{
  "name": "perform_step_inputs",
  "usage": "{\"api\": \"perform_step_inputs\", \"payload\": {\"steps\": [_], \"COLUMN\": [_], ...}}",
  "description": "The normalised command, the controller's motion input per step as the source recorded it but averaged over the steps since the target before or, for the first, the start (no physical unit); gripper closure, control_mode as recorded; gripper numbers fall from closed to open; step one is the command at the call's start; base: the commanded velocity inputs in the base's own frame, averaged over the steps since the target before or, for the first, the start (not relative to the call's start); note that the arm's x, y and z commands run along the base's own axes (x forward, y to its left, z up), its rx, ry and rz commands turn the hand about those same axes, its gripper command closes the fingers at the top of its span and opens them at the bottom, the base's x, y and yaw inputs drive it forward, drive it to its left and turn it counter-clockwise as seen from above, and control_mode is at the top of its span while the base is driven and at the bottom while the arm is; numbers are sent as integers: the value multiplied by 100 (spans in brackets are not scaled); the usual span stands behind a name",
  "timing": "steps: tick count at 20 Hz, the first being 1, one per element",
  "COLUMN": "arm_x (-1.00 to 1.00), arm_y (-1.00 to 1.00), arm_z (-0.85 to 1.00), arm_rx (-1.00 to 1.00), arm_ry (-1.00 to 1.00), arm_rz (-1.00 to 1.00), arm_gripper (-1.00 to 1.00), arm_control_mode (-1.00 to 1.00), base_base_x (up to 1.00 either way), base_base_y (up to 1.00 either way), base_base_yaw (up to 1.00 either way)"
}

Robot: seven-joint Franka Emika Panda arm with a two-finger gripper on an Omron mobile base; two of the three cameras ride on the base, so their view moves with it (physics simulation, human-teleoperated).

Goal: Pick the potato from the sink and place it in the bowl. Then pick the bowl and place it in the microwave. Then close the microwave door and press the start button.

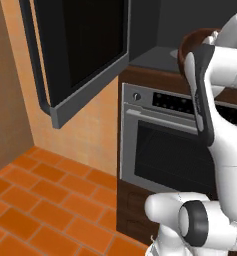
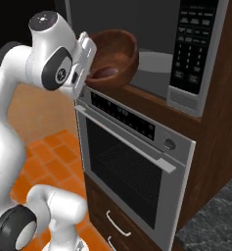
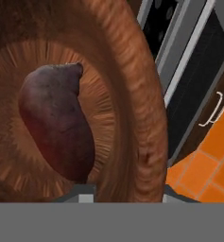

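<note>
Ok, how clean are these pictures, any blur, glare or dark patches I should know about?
Hand view: the bowl sits so close that its wood grain smears into streaks; the potato reads soft. Right base view: even light, keypad print on the microwave too small to read. Left base view: the microwave door is flat black, no glare.

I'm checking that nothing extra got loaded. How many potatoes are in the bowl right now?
1. A single potato lies on the bottom of the bowl, which the gripper holds at the mouth of the microwave. The near wall of the bowl could hide a smaller one.
</note>
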Motion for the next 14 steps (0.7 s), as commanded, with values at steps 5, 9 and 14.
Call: {"api": "perform_step_inputs", "payload": {"steps": [5, 9, 14], "arm_x": [73, 67, 78], "arm_y": [-34, -52, -44], "arm_z": [38, 29, 5], "arm_rx": [0, 0, 0], "arm_ry": [2, 8, 12], "arm_rz": [-10, -11, -6], "arm_gripper": [100, 100, 100], "arm_control_mode": [-100, -100, -100], "base_base_x": [0, 0, 0], "base_base_y": [0, 0, 0], "base_base_yaw": [0, 0, 0]}}
